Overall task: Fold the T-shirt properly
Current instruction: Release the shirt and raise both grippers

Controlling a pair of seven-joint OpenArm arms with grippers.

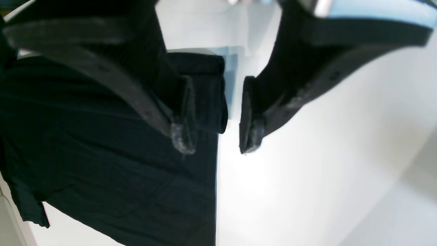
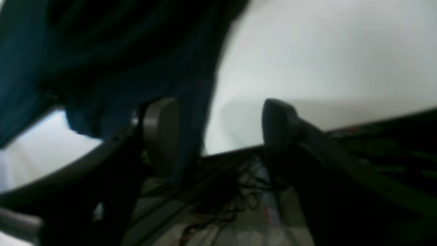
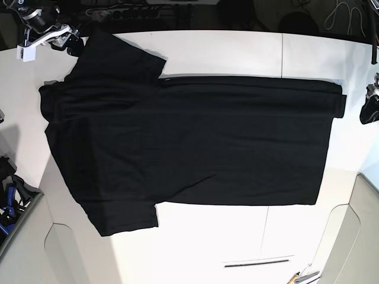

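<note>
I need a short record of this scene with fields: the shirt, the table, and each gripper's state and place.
shirt: black T-shirt, spread flat, plain side up, hem edge partly folded over near the left gripper
table: white, shirt covers most of it
left gripper: open, empty, just off the hem corner
right gripper: open, raised well above the table near a sleeve at the table edge, nothing clamped
fold: barely begun

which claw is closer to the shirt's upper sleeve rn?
Right. The right claw hovers over the far-left table corner, near the upper sleeve of the T-shirt. The left claw is across the table, beside the hem.
</note>
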